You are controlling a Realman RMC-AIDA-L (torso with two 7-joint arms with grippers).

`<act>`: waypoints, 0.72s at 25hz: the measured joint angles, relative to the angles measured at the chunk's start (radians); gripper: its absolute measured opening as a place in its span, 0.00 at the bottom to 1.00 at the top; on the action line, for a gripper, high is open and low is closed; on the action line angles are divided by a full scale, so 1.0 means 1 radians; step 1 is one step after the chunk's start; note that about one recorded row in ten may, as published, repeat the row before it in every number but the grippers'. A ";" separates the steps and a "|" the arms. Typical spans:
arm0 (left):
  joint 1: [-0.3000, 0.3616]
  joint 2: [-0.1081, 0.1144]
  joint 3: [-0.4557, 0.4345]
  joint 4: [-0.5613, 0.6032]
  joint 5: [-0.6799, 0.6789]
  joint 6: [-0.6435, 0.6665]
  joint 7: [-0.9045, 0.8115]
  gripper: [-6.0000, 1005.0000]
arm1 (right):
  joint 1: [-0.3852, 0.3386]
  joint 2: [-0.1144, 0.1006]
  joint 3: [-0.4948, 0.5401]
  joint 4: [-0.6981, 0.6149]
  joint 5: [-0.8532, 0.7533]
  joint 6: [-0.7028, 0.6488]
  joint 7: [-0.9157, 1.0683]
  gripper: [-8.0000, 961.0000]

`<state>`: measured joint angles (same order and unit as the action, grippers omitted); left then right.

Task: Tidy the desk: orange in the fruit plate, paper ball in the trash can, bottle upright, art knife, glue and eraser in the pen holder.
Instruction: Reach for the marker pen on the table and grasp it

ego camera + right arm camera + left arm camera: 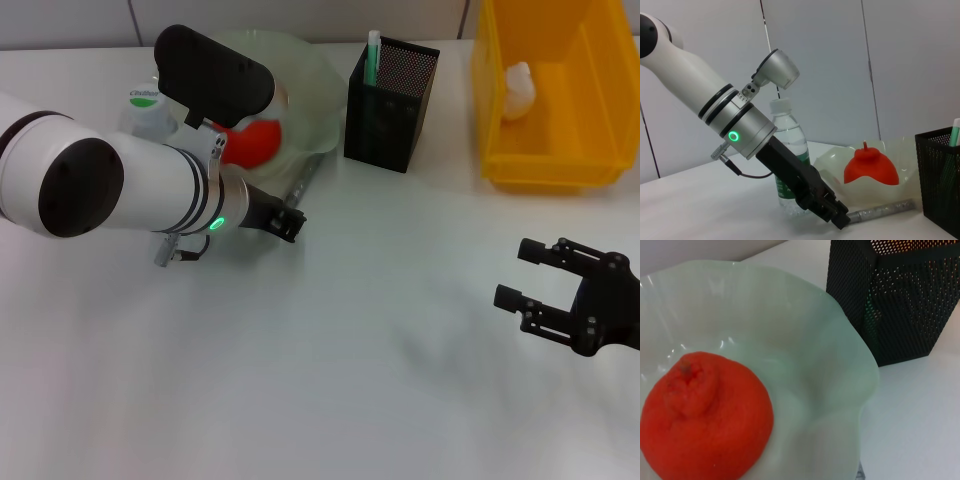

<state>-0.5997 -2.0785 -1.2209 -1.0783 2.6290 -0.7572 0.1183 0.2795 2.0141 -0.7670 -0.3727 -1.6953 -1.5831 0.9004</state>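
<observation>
the can (550,110) already holds a white ball (518,88), the plate (315,90) the orange (250,143), and the bottle (788,150) stands upright. the left gripper (837,212) holds the knife (880,210) low beside the plate, fingers closed on it; next comes the holder (390,90). the right gripper (530,275) idles apart.

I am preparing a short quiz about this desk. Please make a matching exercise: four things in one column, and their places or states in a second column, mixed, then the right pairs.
Things:
1. orange
2. bottle
3. paper ball
4. right pincer

Places or states:
A. upright beside the fruit plate
B. in the trash can
C. open above the bare table
D. in the fruit plate

Pairs: 1-D, 2-A, 3-B, 4-C
</observation>
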 joint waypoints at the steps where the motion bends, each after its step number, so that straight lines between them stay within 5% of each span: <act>1: 0.000 0.000 0.000 0.000 0.000 0.000 0.000 0.28 | 0.000 0.000 0.000 0.000 0.000 0.000 0.000 0.72; 18: -0.009 0.000 0.007 0.000 0.007 -0.005 -0.011 0.20 | 0.000 0.000 0.000 0.001 0.004 0.000 0.000 0.72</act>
<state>-0.6083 -2.0785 -1.2138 -1.0784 2.6356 -0.7623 0.1073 0.2793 2.0141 -0.7670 -0.3717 -1.6914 -1.5830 0.9004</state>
